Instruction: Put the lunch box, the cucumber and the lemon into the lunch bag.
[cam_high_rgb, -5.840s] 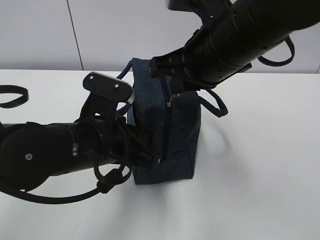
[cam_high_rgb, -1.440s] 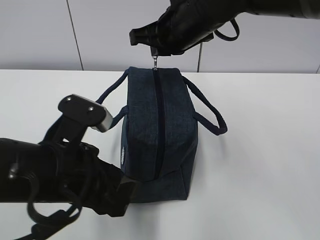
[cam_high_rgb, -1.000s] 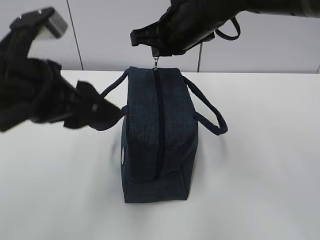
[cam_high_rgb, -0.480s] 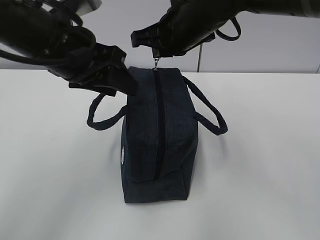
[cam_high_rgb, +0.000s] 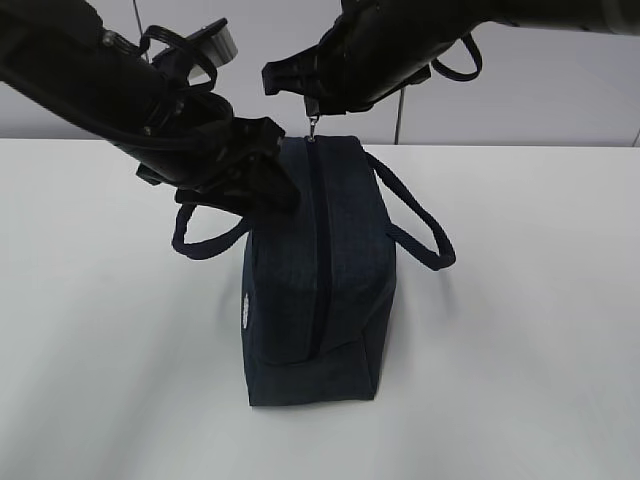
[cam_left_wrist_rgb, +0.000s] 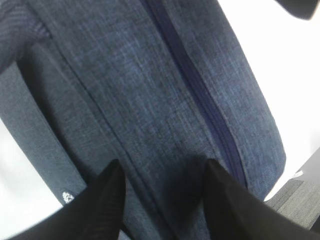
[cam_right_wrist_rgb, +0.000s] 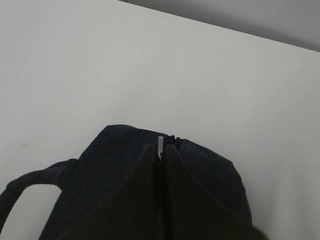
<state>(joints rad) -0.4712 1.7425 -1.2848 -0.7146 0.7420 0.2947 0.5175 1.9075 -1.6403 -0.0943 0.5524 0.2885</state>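
- Bag first: the lunch bag (cam_high_rgb: 318, 280) stands upright in the middle of the white tabletop (cam_high_rgb: 520, 380), its zipper (cam_high_rgb: 318, 250) running along the top and apparently closed along all of its visible length.
- The lunch box, the cucumber and the lemon are in none of the three views, so their place cannot be told from here; they may already be inside.
- The right claw (cam_high_rgb: 312, 100) is pressed together on the metal zipper pull (cam_high_rgb: 314, 125) at the far end of the bag, and the pull stands straight up from the fabric.
- The right wrist view confirms it: both fingers meet on the thin metal tab (cam_right_wrist_rgb: 160, 146) just above the bag's end.
- The left claw (cam_high_rgb: 262, 175) stands half apart, holding nothing, over the bag's top left edge near the left handle (cam_high_rgb: 205, 240).
- In the left wrist view its two fingertips (cam_left_wrist_rgb: 111, 192) straddle the fabric beside the zipper; whether they press on the cloth is hard to say.
- The step in hand looks like working the zipper, with the left claw there to steady the bag.
- To do it well, the left claw should pinch or press the fabric firmly beside the track.
- The right claw should draw the pull along the zipper's line, low and level, not upward.
- Risk: too much lift tips or drags the light bag.
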